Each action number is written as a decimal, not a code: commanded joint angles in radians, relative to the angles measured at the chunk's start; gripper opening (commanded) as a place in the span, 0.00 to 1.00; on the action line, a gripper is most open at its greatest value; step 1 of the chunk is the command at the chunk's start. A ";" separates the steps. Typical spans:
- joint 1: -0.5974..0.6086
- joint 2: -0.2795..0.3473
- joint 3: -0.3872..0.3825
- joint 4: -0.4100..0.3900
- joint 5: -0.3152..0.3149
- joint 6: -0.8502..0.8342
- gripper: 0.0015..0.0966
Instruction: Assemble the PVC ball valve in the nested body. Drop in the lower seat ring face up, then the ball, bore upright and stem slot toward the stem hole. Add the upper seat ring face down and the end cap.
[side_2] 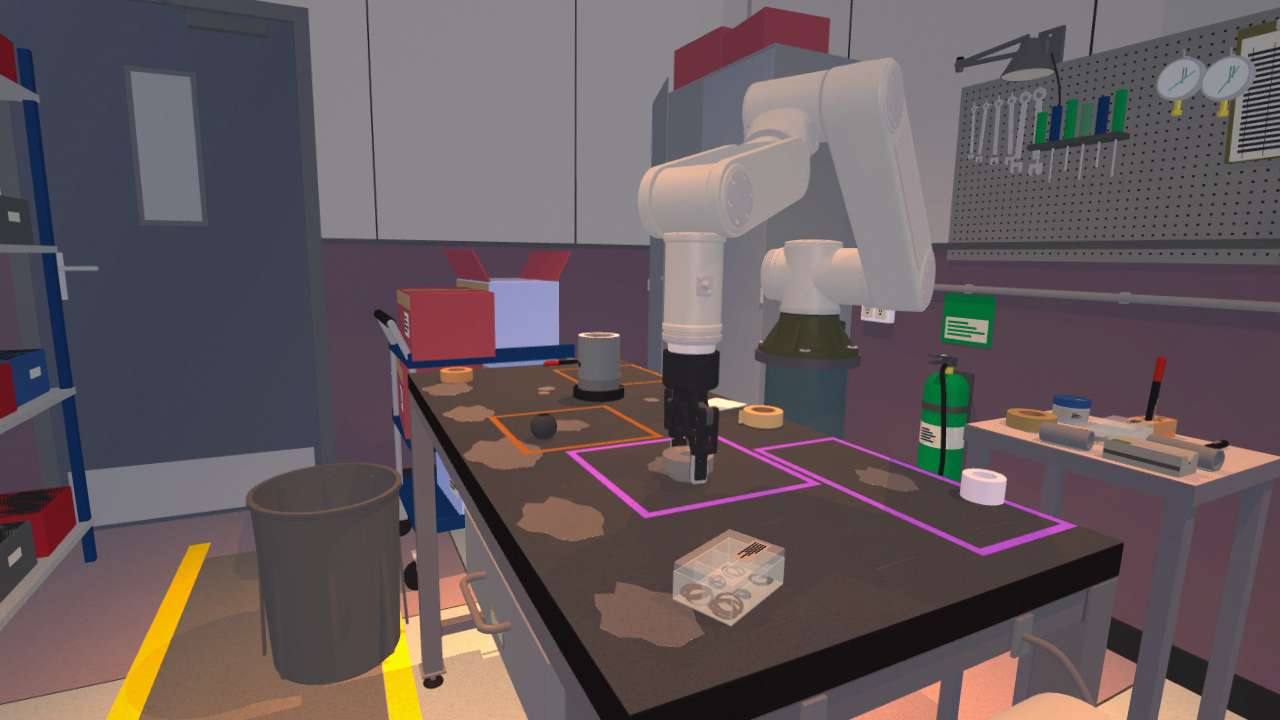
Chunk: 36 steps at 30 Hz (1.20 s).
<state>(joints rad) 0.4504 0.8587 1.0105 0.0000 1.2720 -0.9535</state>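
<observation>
My gripper (691, 467) points straight down in the left magenta-taped square at mid-bench, closed around the grey end cap (680, 465), which sits on the bench top. The dark ball (543, 426) lies in the near orange-taped square, behind and left of the gripper. The grey valve body (598, 364) stands upright on a black base between the two orange squares. The seat rings are too small to make out.
The grey bin (324, 568) stands on the floor left of the bench. A clear parts box (729, 576) sits near the front edge. Tape rolls (761, 415) (983, 485) lie right of the gripper. The right magenta rectangle (913, 492) holds only the white roll.
</observation>
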 commanded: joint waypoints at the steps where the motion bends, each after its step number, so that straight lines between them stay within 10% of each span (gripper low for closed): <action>1: 0.000 0.000 0.000 0.000 0.000 0.000 0.80; 20: 0.000 -0.007 -0.005 0.000 0.009 0.000 0.93; 36: 0.000 -0.104 -0.127 0.000 0.231 0.000 0.93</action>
<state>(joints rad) 0.4504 0.7522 0.8802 0.0000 1.5051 -0.9535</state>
